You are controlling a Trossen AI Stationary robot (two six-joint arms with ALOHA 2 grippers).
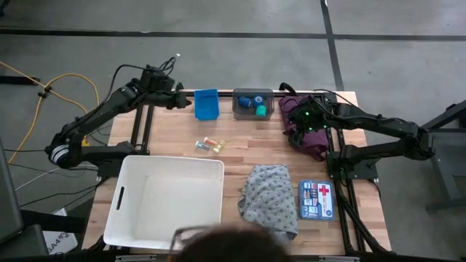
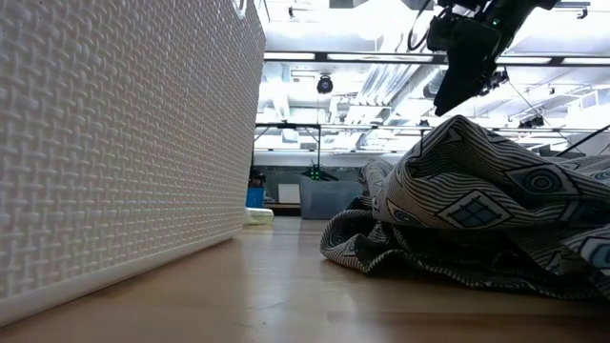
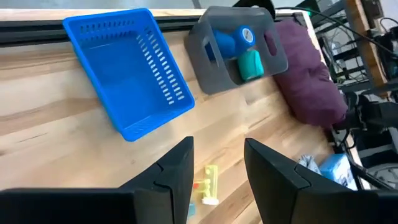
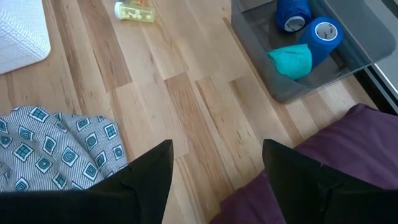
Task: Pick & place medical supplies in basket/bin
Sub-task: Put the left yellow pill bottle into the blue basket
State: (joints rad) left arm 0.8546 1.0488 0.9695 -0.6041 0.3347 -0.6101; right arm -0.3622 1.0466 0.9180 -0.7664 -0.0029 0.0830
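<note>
Above the crumpled maroon cloth (image 1: 313, 138) at the table's far right edge, the right gripper (image 4: 217, 180) hovers with fingers spread apart, holding still, while the left gripper (image 3: 217, 180), also open, moves near the small blue bin (image 1: 206, 103).

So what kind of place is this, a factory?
More likely a robotics lab or workshop: a wooden butcher-block table on a black metal frame, bare concrete floor with a loose yellow cable, and exposed ceiling pipes and strip lights behind.
</note>
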